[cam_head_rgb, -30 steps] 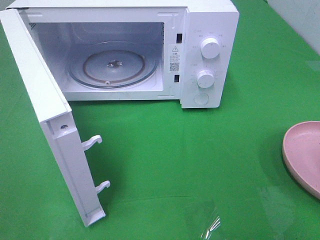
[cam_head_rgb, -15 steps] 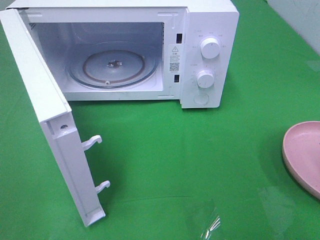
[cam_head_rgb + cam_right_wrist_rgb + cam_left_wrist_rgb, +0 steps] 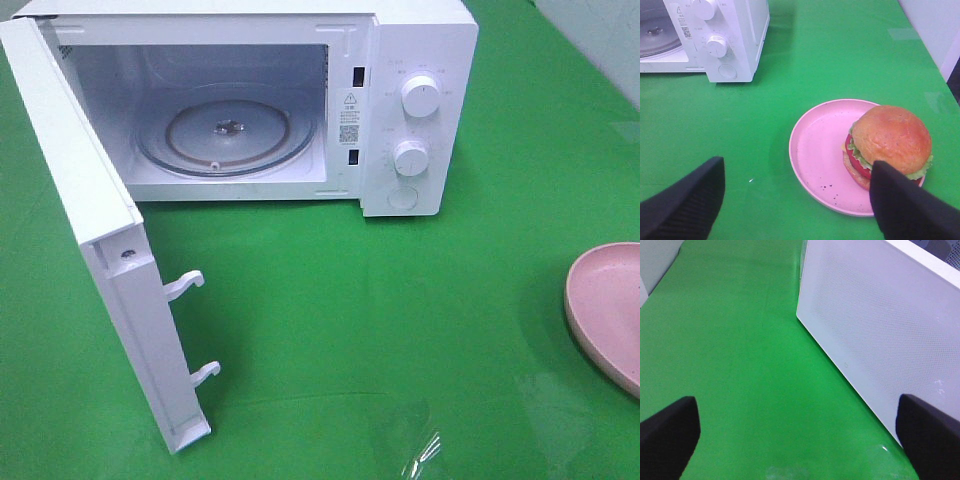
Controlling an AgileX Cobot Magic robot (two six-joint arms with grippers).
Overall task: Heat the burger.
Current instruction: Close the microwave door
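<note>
- The burger point(image 3: 889, 142) sits on the pink plate point(image 3: 817, 150), toward the plate's edge farthest from the microwave point(image 3: 410, 100).
- The plate rests on the green worktop point(image 3: 400, 320), well apart from the microwave on its control-knob side.
- The microwave door point(image 3: 95, 250) stands open; its glass turntable point(image 3: 225, 135) is bare.
- Left gripper point(image 3: 795, 435): fingers point(image 3: 667, 432) spread wide, holding nothing, beside the door.
- Right gripper point(image 3: 795, 200): fingers point(image 3: 905, 205) apart, empty, above the plate.

Bright, even light; glare on green tabletop point(image 3: 420, 445)
</note>
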